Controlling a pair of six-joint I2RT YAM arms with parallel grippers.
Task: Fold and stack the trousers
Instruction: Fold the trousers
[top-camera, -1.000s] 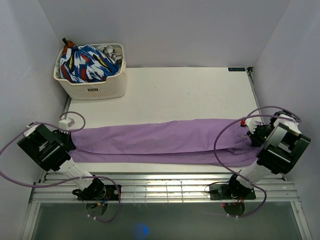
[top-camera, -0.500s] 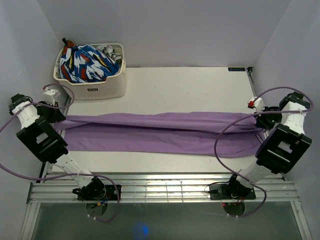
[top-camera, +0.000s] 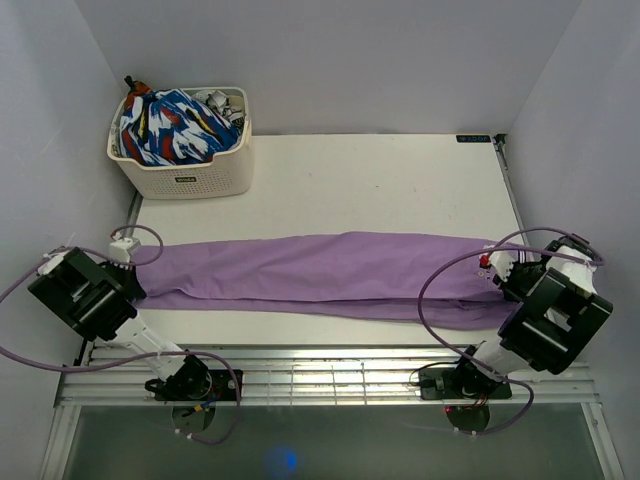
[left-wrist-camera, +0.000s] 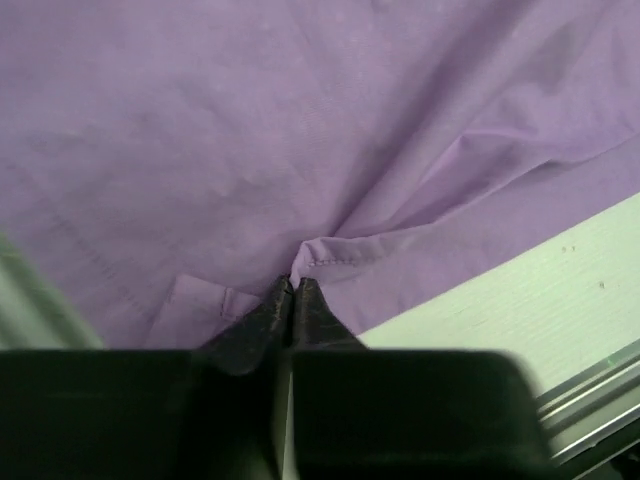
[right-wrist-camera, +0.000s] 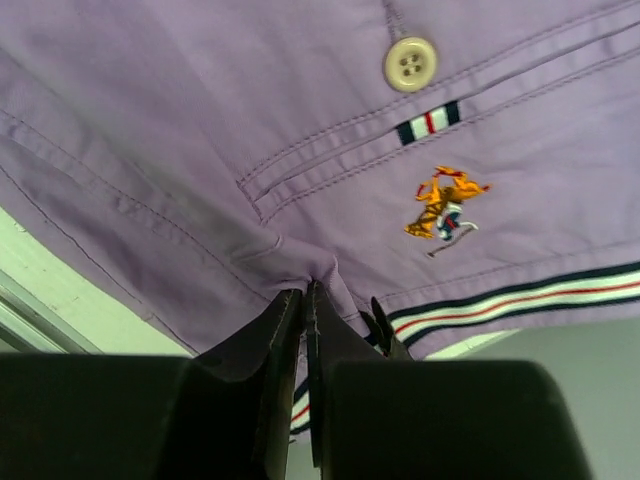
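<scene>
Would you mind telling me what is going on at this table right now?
Two robot arms are handling lilac trousers, which lie stretched in a long strip across the near part of the table. The left arm has its jaws shut on a pinch of fabric at the left end. The right arm has its jaws shut on the waist, near the logo. A basket holding a patterned garment stands at the far left corner.
</scene>
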